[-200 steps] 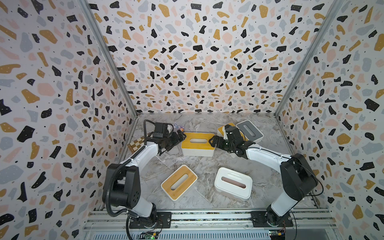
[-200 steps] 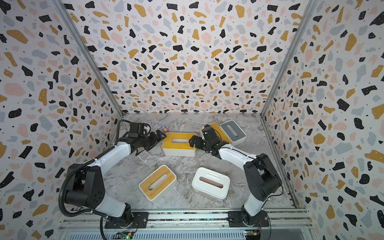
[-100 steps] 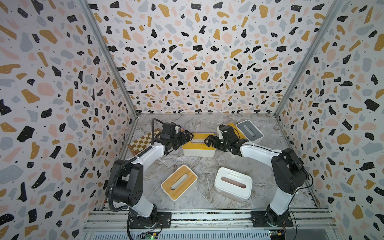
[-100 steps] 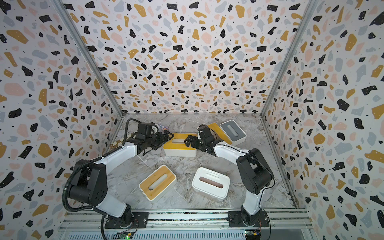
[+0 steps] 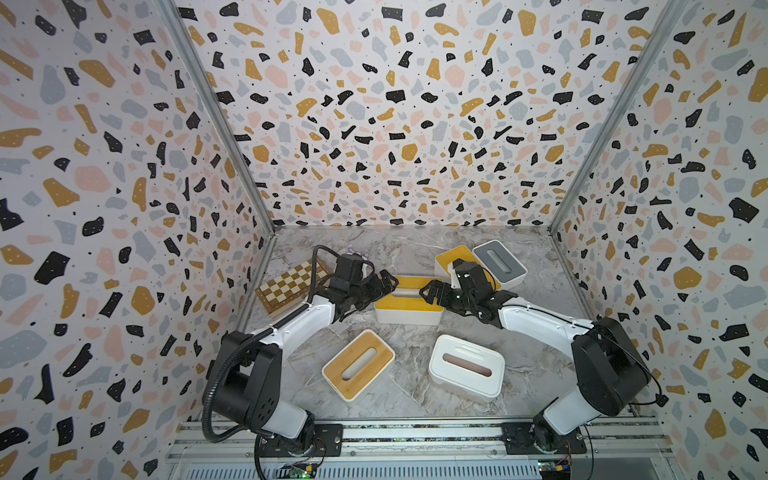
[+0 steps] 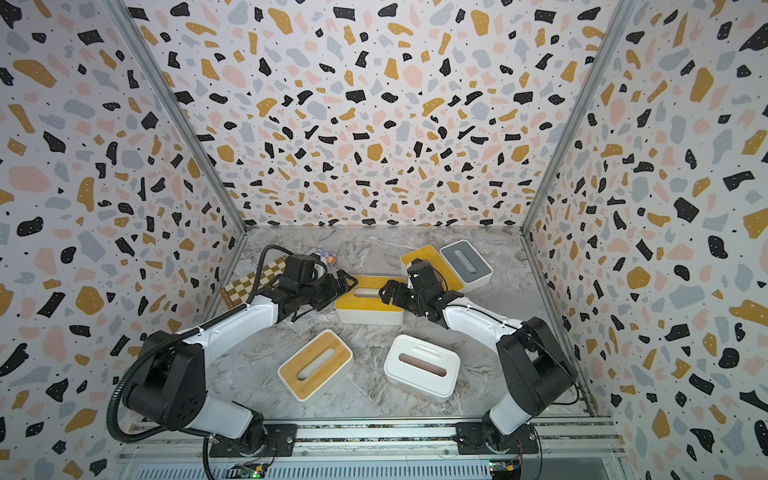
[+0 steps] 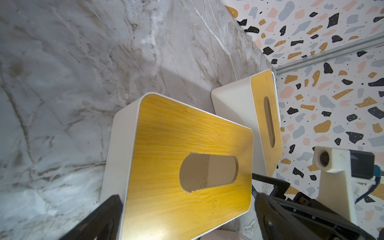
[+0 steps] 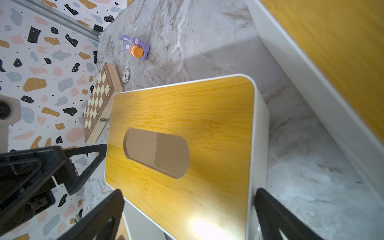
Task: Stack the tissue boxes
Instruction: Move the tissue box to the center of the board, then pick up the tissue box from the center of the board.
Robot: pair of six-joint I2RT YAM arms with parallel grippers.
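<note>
Five boxes lie apart on the table (image 5: 415,249), and none is stacked yet. Calling the back wall twelve, the yellow box (image 5: 409,301) sits just past centre toward twelve, its long side running nine to three. The arms bracket it, with the left gripper (image 7: 187,195) at its nine o'clock end and the right gripper (image 8: 189,190) at its three o'clock end.

Each pair of fingers (image 8: 276,214) is spread about as wide as it goes, one finger by the box's end wall and the other over toward its front side. The box is flat on the table. I can't tell whether the pads actually press its white walls. The pairing makes sense to me: the box looks too broad for one gripper to pinch securely, so taking both ends should keep it level.

The second yellow box (image 5: 449,255) and the grey box (image 5: 498,264) sit side by side at one, partly behind the right arm. The wood box (image 5: 358,363) lies at seven and the white box (image 5: 466,365) at five, both well clear. A chessboard (image 5: 291,284) rests by the wall at ten, and a small toy (image 8: 136,47) sits at eleven.
</note>
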